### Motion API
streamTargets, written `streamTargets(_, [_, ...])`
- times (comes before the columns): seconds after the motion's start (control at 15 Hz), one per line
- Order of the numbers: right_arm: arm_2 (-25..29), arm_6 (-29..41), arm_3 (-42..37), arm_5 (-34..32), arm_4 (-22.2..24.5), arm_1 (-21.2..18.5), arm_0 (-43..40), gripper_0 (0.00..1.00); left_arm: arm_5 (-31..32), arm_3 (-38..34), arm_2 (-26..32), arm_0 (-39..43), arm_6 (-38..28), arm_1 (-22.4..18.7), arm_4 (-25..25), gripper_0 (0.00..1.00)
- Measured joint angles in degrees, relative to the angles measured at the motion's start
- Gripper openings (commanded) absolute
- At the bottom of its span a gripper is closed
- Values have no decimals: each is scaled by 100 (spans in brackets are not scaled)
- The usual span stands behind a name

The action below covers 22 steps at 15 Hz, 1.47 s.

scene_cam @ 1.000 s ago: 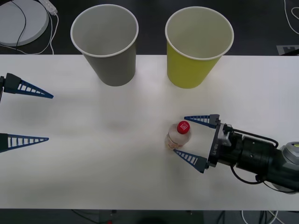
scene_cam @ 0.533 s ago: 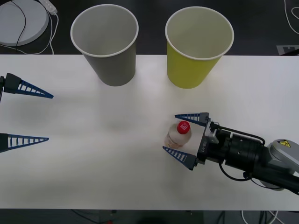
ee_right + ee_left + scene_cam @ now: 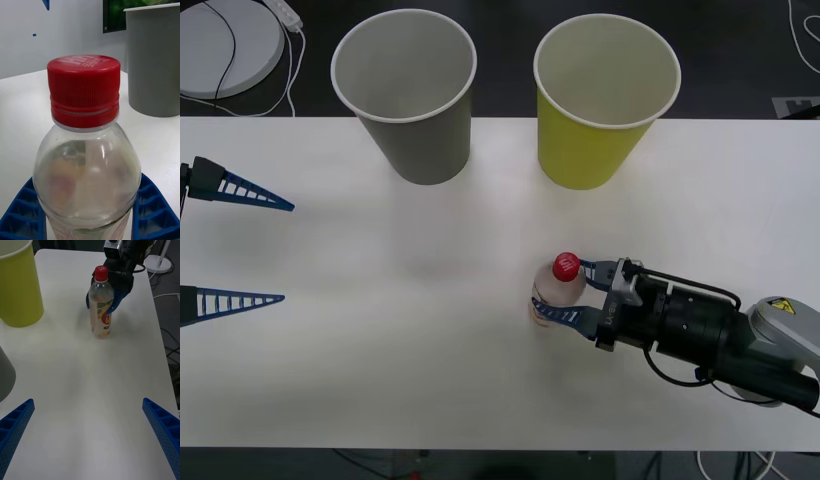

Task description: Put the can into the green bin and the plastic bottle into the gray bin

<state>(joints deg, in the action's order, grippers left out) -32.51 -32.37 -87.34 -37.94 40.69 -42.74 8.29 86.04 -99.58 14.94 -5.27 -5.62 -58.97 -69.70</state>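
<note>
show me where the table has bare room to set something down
Bare: the stretch between the open left pincer and the plastic bottle, in front of the gray bin, and the right edge beyond the green bin. Crowded: around the bottle, gripped by the right pincer.

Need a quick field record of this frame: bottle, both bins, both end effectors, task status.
plastic bottle: upright on the table, red cap on, nearer the robot than the green bin
right end effector: blue fingers closed on the plastic bottle from both sides
left end effector: open, holding nothing, at the table's left edge
gray bin: upright, far side of table, nothing visible inside
green bin: upright, to the right of the gray bin, nothing visible inside
status: bottle gripped, not yet binned
</note>
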Motion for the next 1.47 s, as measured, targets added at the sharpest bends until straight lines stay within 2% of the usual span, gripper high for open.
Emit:
streamTargets(0.4, [-1,47,-2,34,-43,-77,15,0,0,0,0,0,0,0,0,100])
streamTargets(0.67, [-1,193,-91,-10,-310,-339,14,0,0,0,0,0,0,0,0,100])
streamTargets(0.8, [6,434,-164,-25,-484,-501,-11,0,0,0,0,0,0,0,0,100])
streamTargets(1.0, [297,1228,-506,-34,-472,-821,-198,0,0,0,0,0,0,0,0,100])
streamTargets(1.2, [938,2168,-902,-37,2,-1047,-509,0,0,0,0,0,0,0,0,100])
streamTargets(1.47, [1772,3366,-1347,-104,769,-1122,-871,0,0,0,0,0,0,0,0,100])
